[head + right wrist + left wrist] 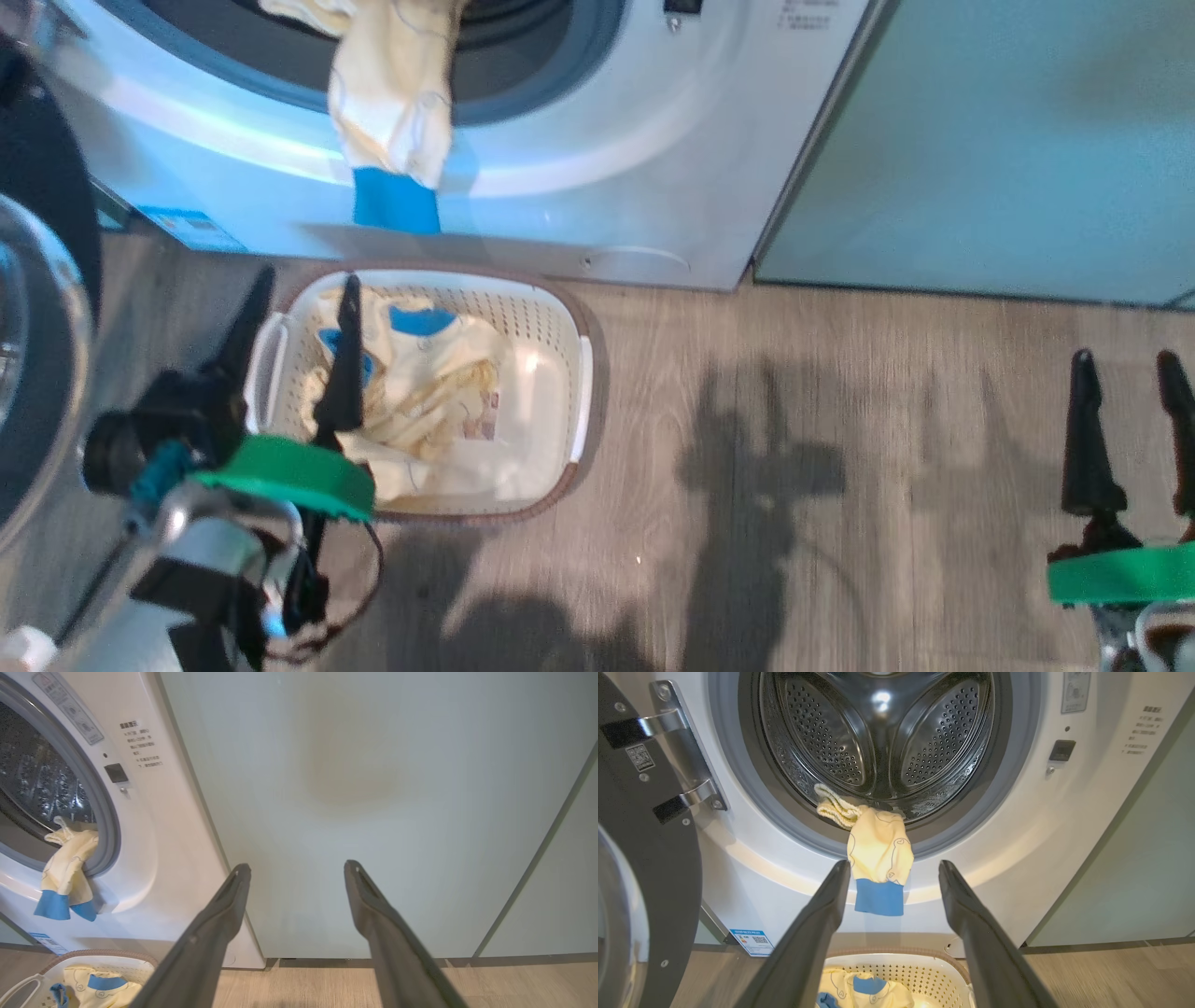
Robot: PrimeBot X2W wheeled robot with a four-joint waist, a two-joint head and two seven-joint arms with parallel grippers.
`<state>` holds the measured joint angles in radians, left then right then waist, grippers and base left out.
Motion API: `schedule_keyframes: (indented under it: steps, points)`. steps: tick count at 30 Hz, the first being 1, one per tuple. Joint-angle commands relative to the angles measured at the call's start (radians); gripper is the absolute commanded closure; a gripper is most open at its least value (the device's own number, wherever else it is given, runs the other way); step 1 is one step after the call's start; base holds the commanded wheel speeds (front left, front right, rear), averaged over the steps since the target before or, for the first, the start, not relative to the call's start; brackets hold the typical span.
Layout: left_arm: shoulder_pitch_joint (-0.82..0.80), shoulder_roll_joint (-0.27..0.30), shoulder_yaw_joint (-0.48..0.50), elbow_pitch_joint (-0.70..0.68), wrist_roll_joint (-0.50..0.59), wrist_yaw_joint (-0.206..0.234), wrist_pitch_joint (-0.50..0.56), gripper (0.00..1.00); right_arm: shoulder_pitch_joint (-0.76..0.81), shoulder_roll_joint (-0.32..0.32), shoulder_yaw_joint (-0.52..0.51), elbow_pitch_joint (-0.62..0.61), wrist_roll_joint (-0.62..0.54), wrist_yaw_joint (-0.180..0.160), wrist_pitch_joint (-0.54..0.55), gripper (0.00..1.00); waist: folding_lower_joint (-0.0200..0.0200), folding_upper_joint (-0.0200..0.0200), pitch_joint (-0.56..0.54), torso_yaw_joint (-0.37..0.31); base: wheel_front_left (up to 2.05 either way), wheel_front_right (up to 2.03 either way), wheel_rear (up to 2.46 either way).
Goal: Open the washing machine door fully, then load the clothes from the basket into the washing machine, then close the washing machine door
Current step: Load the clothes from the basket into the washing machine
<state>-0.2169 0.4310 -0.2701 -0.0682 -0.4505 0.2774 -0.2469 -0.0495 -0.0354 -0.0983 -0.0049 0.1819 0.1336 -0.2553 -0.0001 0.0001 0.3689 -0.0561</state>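
The washing machine (597, 177) stands with its door (640, 858) swung wide to the left. One pale yellow garment with a blue cuff (878, 858) hangs out over the grey gasket and down the machine's front. More clothes (429, 373) lie in the cream basket (560, 308) on the floor before the machine. My left gripper (303, 280) hovers open over the basket's left side, fingers pointing at the drum, nothing between them. Far right, above the floor, my right gripper (1130, 359) is open and empty, facing the cabinet.
Pale green cabinet panels (990, 140) stand right of the machine. Wood-look floor (794, 467) stretches between basket and right gripper. The open door's glass bulge (37, 373) sits close to my left arm.
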Motion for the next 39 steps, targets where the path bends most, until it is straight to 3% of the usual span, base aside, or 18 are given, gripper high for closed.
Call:
schedule_keyframes:
  steps: [1, 9, 19, 39]
  points:
    - [0.003, 0.014, 0.03, -0.029, 0.004, 0.007, -0.008, 0.0, 0.015, -0.015, 0.022, -0.019, -0.01, -0.003, -0.006, 0.0, 0.0001, -0.0001, -0.054, 0.024, 0.0, 0.0, 0.0]
    - [0.1, -0.043, 0.02, -0.006, 0.007, 0.003, -0.014, 0.0, 0.071, -0.015, 0.044, 0.007, -0.016, -0.003, -0.006, 0.0, 0.0001, -0.0001, -0.167, 0.041, 0.0, 0.0, 0.0]
    - [0.156, -0.075, 0.035, 0.018, 0.033, -0.006, -0.015, 0.0, 0.112, -0.015, 0.062, 0.026, -0.02, -0.003, -0.006, 0.0, 0.0001, -0.0001, -0.256, 0.047, 0.0, 0.0, 0.0]
    - [0.185, -0.093, 0.047, 0.022, 0.037, -0.014, -0.015, 0.0, 0.131, -0.015, 0.073, 0.026, -0.015, -0.003, -0.006, 0.0, 0.0001, -0.0001, -0.29, 0.032, 0.0, 0.0, 0.0]
